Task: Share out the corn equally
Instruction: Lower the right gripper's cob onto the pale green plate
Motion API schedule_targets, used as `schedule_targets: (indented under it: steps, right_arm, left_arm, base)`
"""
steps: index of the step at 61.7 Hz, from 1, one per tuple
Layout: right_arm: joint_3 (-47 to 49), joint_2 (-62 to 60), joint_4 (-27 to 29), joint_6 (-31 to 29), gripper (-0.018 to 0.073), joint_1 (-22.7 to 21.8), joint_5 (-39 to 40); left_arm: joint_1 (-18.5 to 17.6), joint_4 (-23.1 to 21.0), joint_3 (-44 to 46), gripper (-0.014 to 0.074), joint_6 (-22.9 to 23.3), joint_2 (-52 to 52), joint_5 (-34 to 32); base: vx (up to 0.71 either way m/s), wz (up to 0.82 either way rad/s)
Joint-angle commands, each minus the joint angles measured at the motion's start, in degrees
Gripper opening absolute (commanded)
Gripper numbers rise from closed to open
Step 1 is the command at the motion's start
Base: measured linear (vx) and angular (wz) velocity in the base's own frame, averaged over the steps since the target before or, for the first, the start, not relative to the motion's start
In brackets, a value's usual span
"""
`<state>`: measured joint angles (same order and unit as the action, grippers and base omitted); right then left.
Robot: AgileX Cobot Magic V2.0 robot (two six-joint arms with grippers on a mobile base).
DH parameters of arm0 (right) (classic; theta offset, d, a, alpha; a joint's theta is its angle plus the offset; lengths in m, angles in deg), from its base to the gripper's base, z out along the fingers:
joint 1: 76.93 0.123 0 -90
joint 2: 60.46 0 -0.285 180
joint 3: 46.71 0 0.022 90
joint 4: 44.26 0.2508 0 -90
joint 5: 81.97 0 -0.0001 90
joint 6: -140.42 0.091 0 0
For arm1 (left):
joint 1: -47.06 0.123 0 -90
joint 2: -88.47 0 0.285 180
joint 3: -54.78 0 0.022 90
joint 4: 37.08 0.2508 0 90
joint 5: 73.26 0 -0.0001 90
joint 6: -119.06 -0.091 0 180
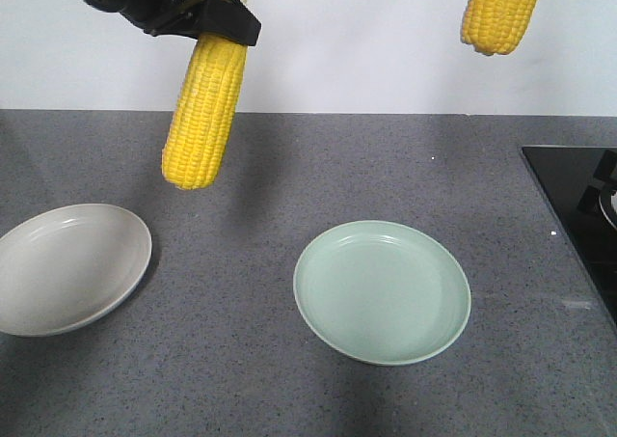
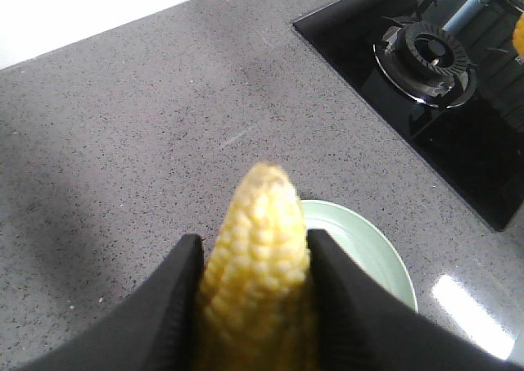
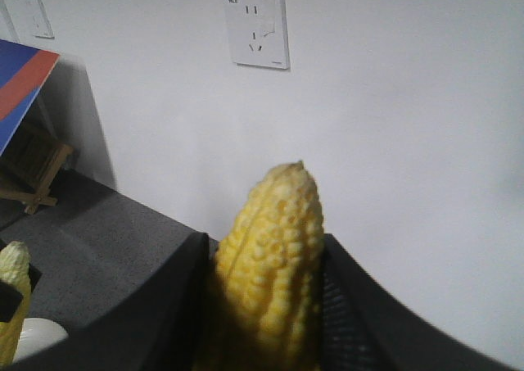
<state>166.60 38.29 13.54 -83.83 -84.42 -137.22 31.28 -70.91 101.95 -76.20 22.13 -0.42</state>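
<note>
1. Your left claw (image 1: 214,24) is clenched on a corn cob (image 1: 203,111), gripping it at the upper end so the rest hangs down freely, slightly tilted, high above the bench (image 1: 241,360). The left wrist view confirms both dark fingers (image 2: 168,305) pressed against the sides of the cob.

2. That cob hangs over the bare stretch between the grey plate (image 1: 67,268) at the bench's left edge and the green plate (image 1: 382,290) near the middle; it is above neither plate yet.

3. Your right claw (image 3: 262,305) is grasping the second cob (image 1: 501,11), seen in the front view only as its lower end at the top of the frame, well above the bench and toward its right side. The right wrist view shows the fingers closed on either side of it.

4. Both plates hold nothing, so no share has been delivered.

5. Judging by the layout, one cob per plate is the even split: the left cob suits the grey plate, the right one the green.

6. Holding by one end leaves the free end clear to touch down first. Lower gently; a round cob could roll toward the shallow rim.

7. Keep the right cob away from the black stove (image 1: 578,205) at the bench's right edge.
</note>
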Motion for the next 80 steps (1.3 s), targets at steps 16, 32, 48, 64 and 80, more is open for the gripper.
schedule_targets:
  steps: [16, 32, 48, 64, 80]
  right_arm:
    - [1.5, -2.1, 2.5, -0.2, 0.0007, -0.3, 2.7]
    - [1.5, -2.1, 2.5, -0.2, 0.0007, -0.3, 2.7]
    - [1.5, -2.1, 2.5, -0.2, 0.0007, -0.3, 2.7]
    - [1.5, -2.1, 2.9, -0.2, 0.0007, -0.3, 2.9]
    - [1.5, -1.7, 4.2, 3.3, 0.0007, -0.3, -2.4]
  left_arm:
    - [0.0, -2.5, 1.8, -0.0008, 0.3, -3.0, -1.0]
    - [0.0, -2.5, 1.8, -0.0008, 0.3, -3.0, -1.0]
    - [0.0, -2.5, 1.8, -0.0008, 0.3, -3.0, -1.0]
    - [0.0, -2.5, 1.8, -0.0008, 0.3, -3.0, -1.0]
    - [0.0, -2.5, 1.8, -0.0008, 0.3, -3.0, -1.0]
  base:
    - [0.0, 0.0]
    - [0.0, 0.0]
    - [0.0, 0.0]
    - [0.0, 0.0]
    - [0.0, 0.0]
